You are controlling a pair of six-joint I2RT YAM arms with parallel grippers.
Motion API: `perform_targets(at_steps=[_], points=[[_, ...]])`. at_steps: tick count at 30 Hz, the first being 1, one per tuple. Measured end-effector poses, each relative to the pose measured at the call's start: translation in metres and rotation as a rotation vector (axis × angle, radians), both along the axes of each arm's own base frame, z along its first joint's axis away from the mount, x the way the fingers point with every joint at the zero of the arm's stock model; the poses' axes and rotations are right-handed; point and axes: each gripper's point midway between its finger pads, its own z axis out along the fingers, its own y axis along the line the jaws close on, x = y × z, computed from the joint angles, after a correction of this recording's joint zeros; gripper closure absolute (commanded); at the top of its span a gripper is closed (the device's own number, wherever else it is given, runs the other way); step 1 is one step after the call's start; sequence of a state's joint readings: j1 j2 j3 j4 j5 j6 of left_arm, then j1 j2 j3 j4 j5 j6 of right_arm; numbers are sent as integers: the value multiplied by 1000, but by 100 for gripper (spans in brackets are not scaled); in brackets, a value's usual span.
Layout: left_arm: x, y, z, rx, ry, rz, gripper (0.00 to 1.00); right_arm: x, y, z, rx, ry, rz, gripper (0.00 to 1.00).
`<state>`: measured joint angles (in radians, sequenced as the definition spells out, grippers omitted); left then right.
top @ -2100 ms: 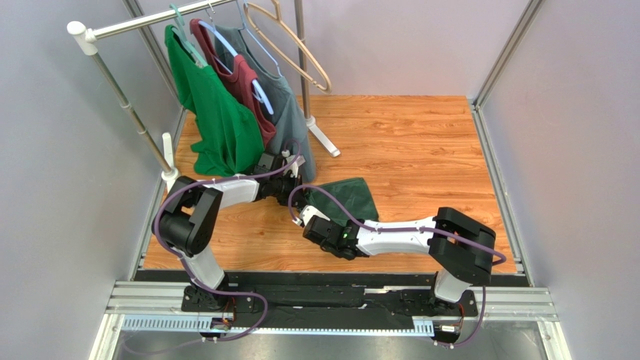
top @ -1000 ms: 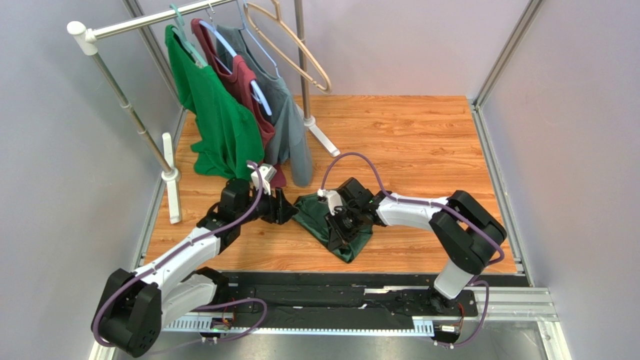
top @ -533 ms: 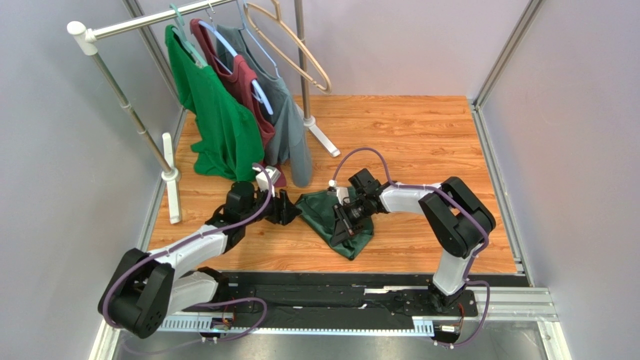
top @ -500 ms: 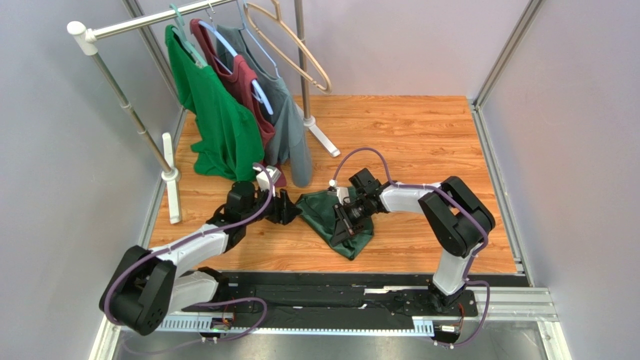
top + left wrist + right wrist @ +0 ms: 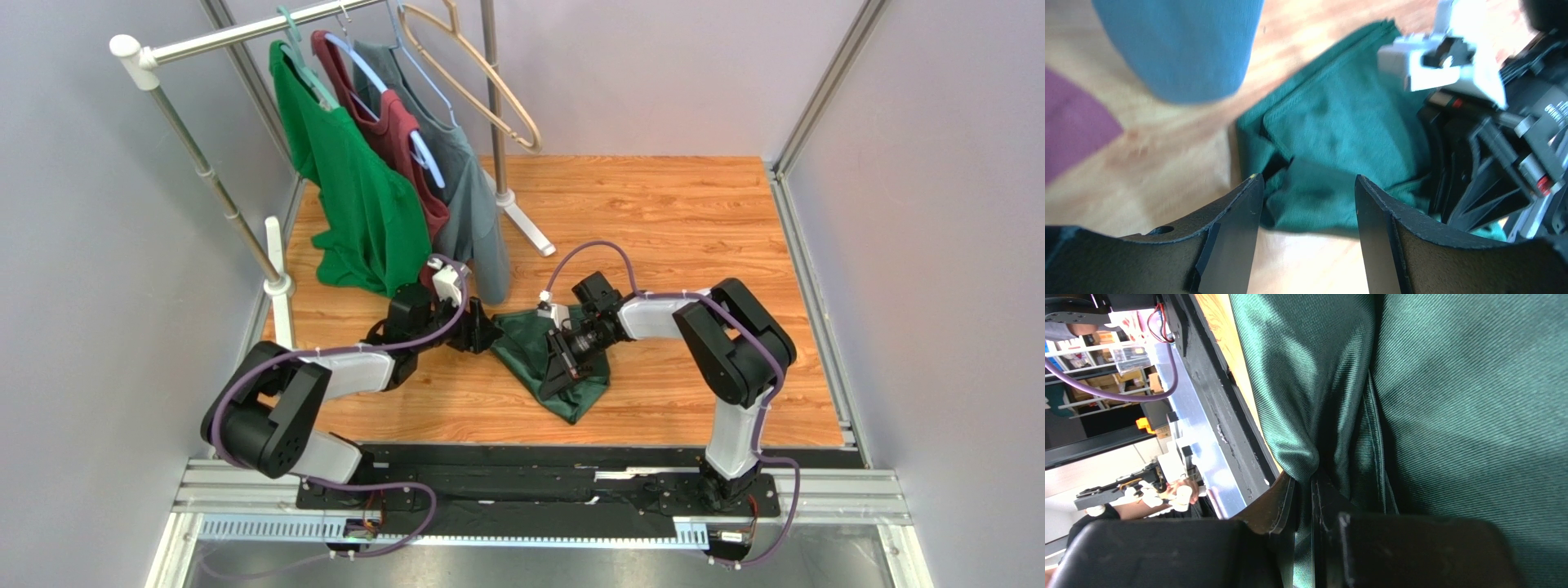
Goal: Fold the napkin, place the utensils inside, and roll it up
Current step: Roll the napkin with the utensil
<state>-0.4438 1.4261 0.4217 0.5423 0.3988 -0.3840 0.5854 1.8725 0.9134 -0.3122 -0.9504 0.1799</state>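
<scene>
The napkin (image 5: 555,358) is a dark green cloth lying bunched and partly folded on the wooden floor, its folds filling the right wrist view (image 5: 1444,386). My right gripper (image 5: 567,358) sits on top of it, shut on a pinched fold of the cloth (image 5: 1306,478). My left gripper (image 5: 482,333) is at the napkin's left edge, open, with the cloth's edge (image 5: 1333,141) just beyond its fingertips (image 5: 1308,179) and nothing between them. The right gripper's black and white body (image 5: 1475,141) shows over the cloth. The utensils are out of view.
A clothes rack (image 5: 196,172) stands at the back left with a bright green shirt (image 5: 350,184), a maroon one (image 5: 399,141) and a grey-green one (image 5: 472,208) hanging close over my left gripper. The rack's foot (image 5: 525,224) lies behind the napkin. Grey walls enclose the floor.
My left gripper has opened, risen a little and turned beside the napkin's left edge. The right gripper stays shut on the cloth, which has barely moved over the last second.
</scene>
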Motion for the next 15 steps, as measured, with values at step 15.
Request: perform_targets(at_steps=[15], points=[[14,-13,-24,2,72,-22,72,5,0,0,-1,16,-8,99]])
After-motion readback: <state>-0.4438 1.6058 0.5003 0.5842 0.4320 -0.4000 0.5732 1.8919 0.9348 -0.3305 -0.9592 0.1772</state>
